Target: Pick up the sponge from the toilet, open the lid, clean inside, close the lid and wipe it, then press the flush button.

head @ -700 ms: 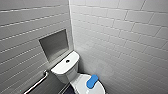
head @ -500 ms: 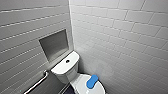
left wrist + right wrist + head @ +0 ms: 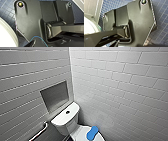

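Barely begun, by the look of things: sponge (image 3: 93,132) lying on the closed lid (image 3: 78,136) of the toilet (image 3: 63,122), not yet picked up, so lid opening, inside cleaning, closing, wiping and flushing all left to do. Counted: one sponge, one toilet, one lid, one flush button (image 3: 67,112) on the tank top. Left hand and right hand: wide or narrow, impossible to tell.
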Motion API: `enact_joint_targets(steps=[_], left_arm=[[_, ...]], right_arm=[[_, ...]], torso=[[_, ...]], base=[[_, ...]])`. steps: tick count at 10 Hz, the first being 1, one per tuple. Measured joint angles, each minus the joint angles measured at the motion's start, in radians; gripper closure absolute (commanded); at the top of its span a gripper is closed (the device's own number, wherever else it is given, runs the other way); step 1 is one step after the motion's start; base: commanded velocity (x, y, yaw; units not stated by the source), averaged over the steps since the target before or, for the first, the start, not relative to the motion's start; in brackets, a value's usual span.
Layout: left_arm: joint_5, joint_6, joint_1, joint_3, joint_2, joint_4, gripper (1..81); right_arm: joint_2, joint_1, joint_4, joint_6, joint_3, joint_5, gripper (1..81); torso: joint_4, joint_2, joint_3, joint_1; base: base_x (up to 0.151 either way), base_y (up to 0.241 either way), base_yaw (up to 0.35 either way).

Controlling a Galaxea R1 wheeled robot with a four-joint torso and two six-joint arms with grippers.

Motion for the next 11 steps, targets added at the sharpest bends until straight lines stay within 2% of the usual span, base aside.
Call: enact_joint_targets(steps=[2,5,7,10,11], left_arm=[[-0.001,0.0,0.0,0.0,-0.003,0.0,1.0],[0.002,0.0,-0.003,-0.002,-0.003,0.0,1.0],[-0.001,0.0,-0.007,-0.002,-0.003,-0.001,1.0],[-0.004,0.0,-0.008,-0.003,-0.003,-0.001,1.0],[-0.002,0.0,-0.003,-0.003,-0.003,-0.001,1.0]], right_arm=[[-0.013,0.02,0.007,0.003,0.02,0.008,1.0],[-0.053,0.037,0.022,0.015,0.05,0.021,1.0],[-0.097,0.093,0.026,0.04,0.095,0.032,1.0],[-0.14,0.139,0.029,0.075,0.114,0.031,1.0],[-0.15,0.161,0.029,0.109,0.117,0.026,1.0]], torso=[[0.0,-0.062,-0.023,0.038],[0.0,-0.164,-0.118,0.103],[0.0,-0.237,-0.187,0.149],[0.0,-0.323,-0.218,0.205],[0.0,-0.359,-0.219,0.228]], base=[[0.0,0.0,0.0],[0.0,0.0,0.0],[0.0,0.0,0.0],[0.0,0.0,0.0],[0.0,0.0,0.0]])
